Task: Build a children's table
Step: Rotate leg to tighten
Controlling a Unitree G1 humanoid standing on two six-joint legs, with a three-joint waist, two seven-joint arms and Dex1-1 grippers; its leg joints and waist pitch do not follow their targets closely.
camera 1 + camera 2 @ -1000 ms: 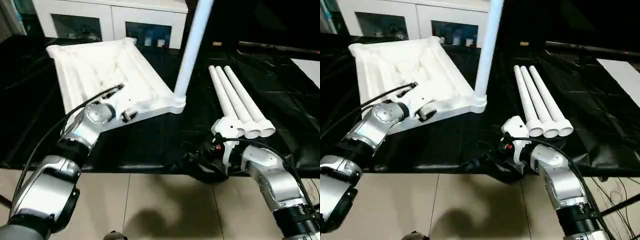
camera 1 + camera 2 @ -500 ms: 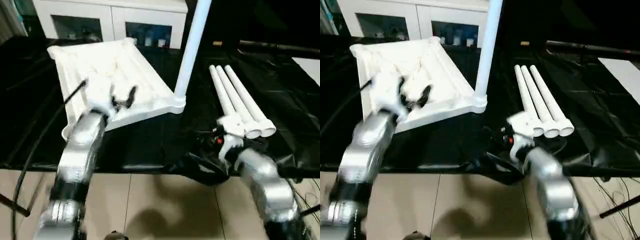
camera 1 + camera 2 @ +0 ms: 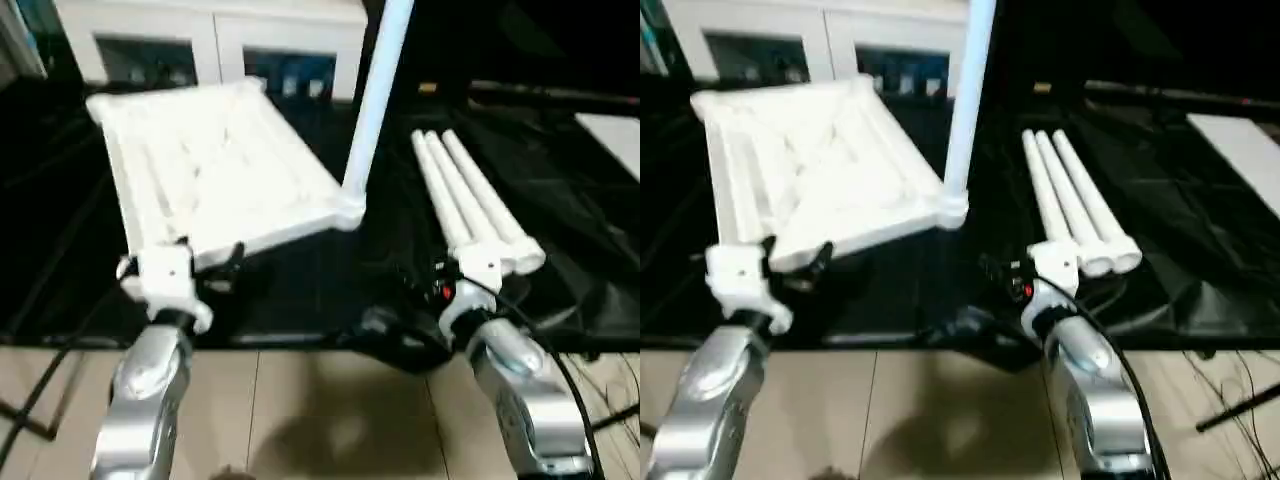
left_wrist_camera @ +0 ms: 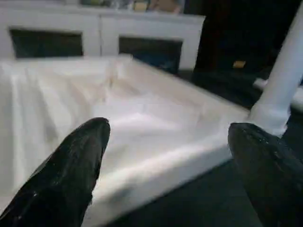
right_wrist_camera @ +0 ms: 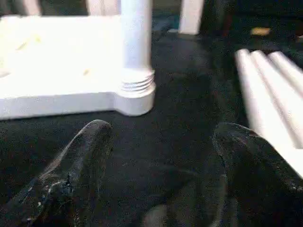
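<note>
The children's table's white tabletop lies upside down on black sheeting, ribbed underside up. One white leg stands upright in its near right corner socket. Three loose legs lie side by side to the right. My left gripper hovers just in front of the tabletop's near edge, black fingers wide apart and holding nothing. My right gripper is open too, low over the sheeting between the socketed leg and the loose legs, gripping nothing.
A white glass-door cabinet stands behind the tabletop. Black sheeting covers the work area and ends at a tiled floor near me. A white sheet lies far right. Cables run by my right wrist.
Both arms have drawn back toward me. The left gripper has come off the tabletop's near edge area and now sits in front of it. The tabletop and the legs have not moved.
</note>
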